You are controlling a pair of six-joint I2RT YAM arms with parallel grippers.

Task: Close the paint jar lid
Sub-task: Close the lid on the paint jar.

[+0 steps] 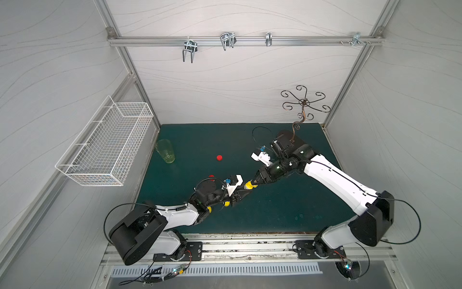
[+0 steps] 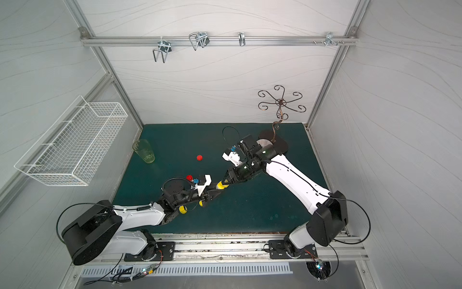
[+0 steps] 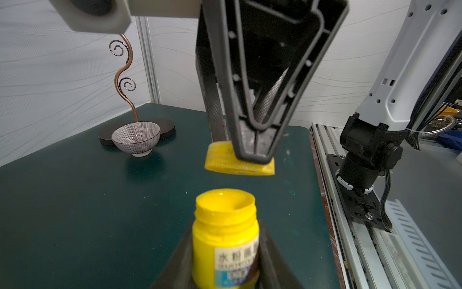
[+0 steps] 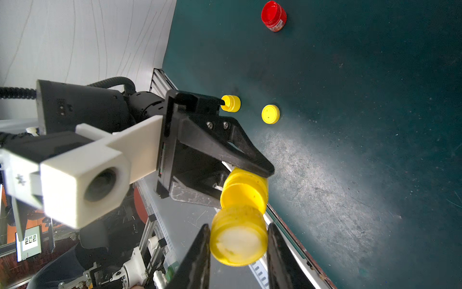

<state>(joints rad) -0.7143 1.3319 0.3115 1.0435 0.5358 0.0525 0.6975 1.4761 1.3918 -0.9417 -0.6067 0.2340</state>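
The left pincer is pressed onto the sides of the open yellow jar. The jar's mouth is turned away from that pincer's wrist and toward the right pincer. The right pincer pinches the lid across its rim.

The lid hangs straight ahead of the left pincer's tips, just past the mouth. In the left wrist view a small gap shows between them. The two arms meet tip to tip, so neither is the nearer one. In the right wrist view the lid's worn outer face looks back at the right pincer, so I judge its hollow side faces the jar. The lid looks tilted rather than square to the mouth. The coming move seems to turn on bringing the lid onto the jar's long axis, then closing the gap and twisting.

Well behind the left pincer and off to its side:
- A wire basket hangs on the wall.
- A glass stands on the mat.
- A red cap lies alone, well apart from both pincers.
- A red jar sits just beside the left wrist.
- A yellow cap and a second small yellow piece lie under the left arm, behind the pincer.

Beyond the right pincer's wrist, a striped bowl rests at the foot of a curled stand. Nothing stands between lid and mouth.
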